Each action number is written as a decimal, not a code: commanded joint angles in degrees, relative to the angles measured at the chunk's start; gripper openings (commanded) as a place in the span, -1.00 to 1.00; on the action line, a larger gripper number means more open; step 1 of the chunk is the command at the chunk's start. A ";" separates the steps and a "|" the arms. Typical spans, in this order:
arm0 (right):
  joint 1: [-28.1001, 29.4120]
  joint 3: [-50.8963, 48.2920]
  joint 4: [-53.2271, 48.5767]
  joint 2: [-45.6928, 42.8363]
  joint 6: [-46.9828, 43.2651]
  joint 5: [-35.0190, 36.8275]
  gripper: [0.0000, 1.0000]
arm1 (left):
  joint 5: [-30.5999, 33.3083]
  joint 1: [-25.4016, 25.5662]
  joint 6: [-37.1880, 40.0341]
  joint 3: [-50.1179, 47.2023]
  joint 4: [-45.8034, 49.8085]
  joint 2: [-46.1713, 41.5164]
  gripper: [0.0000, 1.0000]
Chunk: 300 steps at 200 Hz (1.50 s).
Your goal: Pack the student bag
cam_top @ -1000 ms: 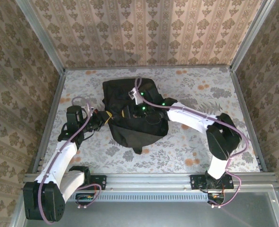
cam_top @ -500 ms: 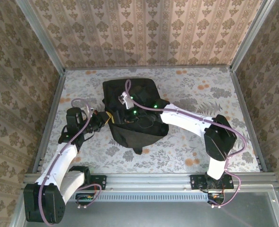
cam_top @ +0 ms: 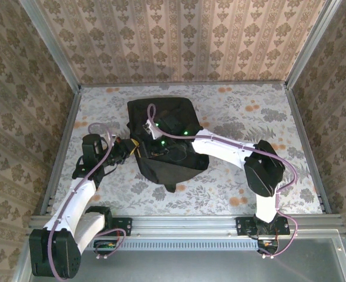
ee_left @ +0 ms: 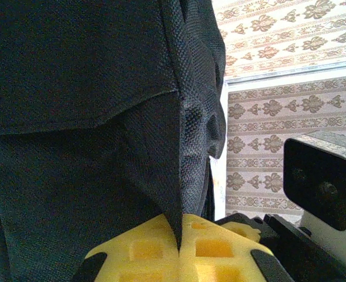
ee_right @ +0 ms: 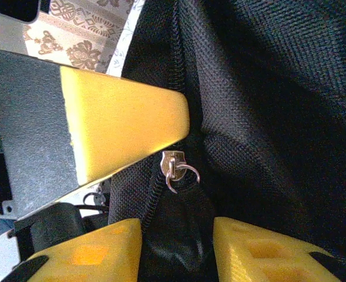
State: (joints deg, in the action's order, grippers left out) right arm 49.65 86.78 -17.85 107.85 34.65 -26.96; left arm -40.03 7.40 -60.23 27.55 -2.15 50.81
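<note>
The student bag [cam_top: 171,119] lies in the middle of the table [cam_top: 249,100], toward the far wall (a rumpled black heap). The left hand [ee_left: 178,249] is clamped on a fold of its fabric at the bag's left edge. The right hand [ee_right: 177,226] sits on top of the bag with its fingers apart, the metal zip pull [ee_right: 175,170] just beyond their tips.
</note>
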 commanded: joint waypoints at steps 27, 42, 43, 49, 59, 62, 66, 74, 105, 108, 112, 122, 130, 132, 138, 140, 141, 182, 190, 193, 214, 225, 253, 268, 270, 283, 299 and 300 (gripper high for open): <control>1.63 3.29 -4.43 2.01 -3.60 1.08 -0.84 | -2.46 -0.10 0.66 1.72 -10.05 -3.54 -1.00; 1.00 3.37 -4.58 1.17 -4.22 1.34 -0.93 | -2.16 -0.11 2.08 1.71 -8.28 -3.83 -1.00; 0.94 3.38 -4.61 1.10 -4.23 1.32 -0.94 | -2.16 -0.11 2.20 1.72 -8.07 -3.90 -1.00; 0.66 3.59 -4.97 0.73 -4.54 1.27 -0.98 | -1.89 -0.10 2.83 1.71 -7.27 -3.98 -1.00; 0.28 3.90 -5.64 0.18 -5.26 1.23 -1.00 | -1.59 -0.11 3.95 1.79 -5.96 -4.16 -1.00; 0.20 4.05 -5.90 0.00 -5.54 1.36 -1.00 | -1.58 -0.06 4.37 1.80 -5.53 -4.23 -1.00; -0.04 4.32 -6.31 -0.21 -5.88 1.44 -1.00 | -1.42 -0.01 4.84 1.89 -4.95 -4.29 -1.00; -0.30 4.74 -7.11 -0.52 -6.55 1.62 -1.00 | -1.26 -0.10 5.77 2.05 -3.79 -4.38 -1.00; -1.21 6.69 -10.10 -0.85 -9.00 0.82 -1.00 | -0.36 -0.10 7.88 2.33 -1.03 -4.58 -1.00; -1.23 6.85 -10.37 -0.81 -9.29 0.81 -1.00 | -0.32 -0.10 7.95 2.40 -0.88 -4.60 -1.00; -1.29 7.18 -10.86 -0.74 -9.78 0.78 -1.00 | -0.31 -0.03 8.12 2.42 -0.67 -4.58 -1.00; -1.34 8.04 -12.16 -0.55 -10.91 0.76 -1.00 | -0.22 -0.02 8.44 2.51 -0.25 -4.60 -1.00; -1.41 8.69 -12.64 -0.37 -11.65 0.52 -1.00 | -0.22 -0.02 8.57 2.51 -0.06 -4.60 -1.00; -1.42 8.78 -12.65 -0.32 -11.79 0.51 -1.00 | -0.27 -0.06 8.62 2.57 -0.05 -4.58 -1.00; -1.40 9.10 -12.58 -0.21 -12.04 0.19 -1.00 | -0.27 -0.04 8.63 2.60 0.17 -4.60 -1.00; -1.40 9.21 -12.59 -0.15 -12.19 0.12 -1.00 | -0.23 -0.02 8.68 2.60 0.16 -4.65 -1.00; -1.35 9.29 -12.62 -0.12 -12.26 0.05 -1.00 | -0.18 -0.02 8.70 2.60 0.24 -4.66 -1.00; -1.39 9.55 -13.71 1.12 -12.02 -2.69 -0.83 | -0.78 -0.02 7.77 2.57 -1.13 -4.65 -1.00; -1.30 8.97 -13.26 1.16 -11.48 -3.21 -0.65 | -1.26 -0.03 6.82 2.21 -2.71 -4.72 -1.00; -1.22 8.61 -13.27 1.19 -11.25 -3.19 -0.60 | -1.48 -0.02 6.35 2.04 -3.45 -4.67 -1.00; -0.66 6.94 -9.49 1.37 -10.13 -3.28 -0.36 | -2.85 0.07 3.38 0.94 -8.18 -4.59 -1.00; -0.21 6.61 -9.01 1.83 -10.11 -2.89 -0.32 | -3.32 0.07 2.08 0.60 -9.85 -4.58 -1.00; 0.13 6.35 -8.04 3.30 -9.88 -1.31 -0.25 | -4.26 0.14 -1.47 -0.39 -14.32 -4.52 -1.00; 0.18 6.55 -7.58 4.05 -9.90 -0.57 -0.30 | -4.44 0.20 -2.50 -0.73 -15.15 -4.58 -1.00; 0.14 6.60 -7.54 4.17 -9.96 -0.49 -0.31 | -4.44 0.28 -2.59 -0.81 -15.27 -4.60 -1.00; 0.18 6.76 -7.13 4.77 -10.04 -0.43 -0.37 | -4.43 0.27 -3.28 -1.21 -15.81 -4.71 -1.00; 0.26 6.87 -7.53 5.57 -10.46 -0.02 -0.56 | -4.43 0.30 -3.54 -1.45 -16.04 -4.91 -1.00; 0.27 6.84 -7.63 5.63 -10.51 0.07 -0.58 | -4.39 0.28 -3.52 -1.45 -16.04 -4.92 -1.00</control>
State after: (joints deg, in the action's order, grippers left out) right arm 49.56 94.02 -25.43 111.39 24.29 -28.67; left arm -40.75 7.44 -61.82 24.82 -4.86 48.97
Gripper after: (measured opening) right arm 0.267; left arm 0.042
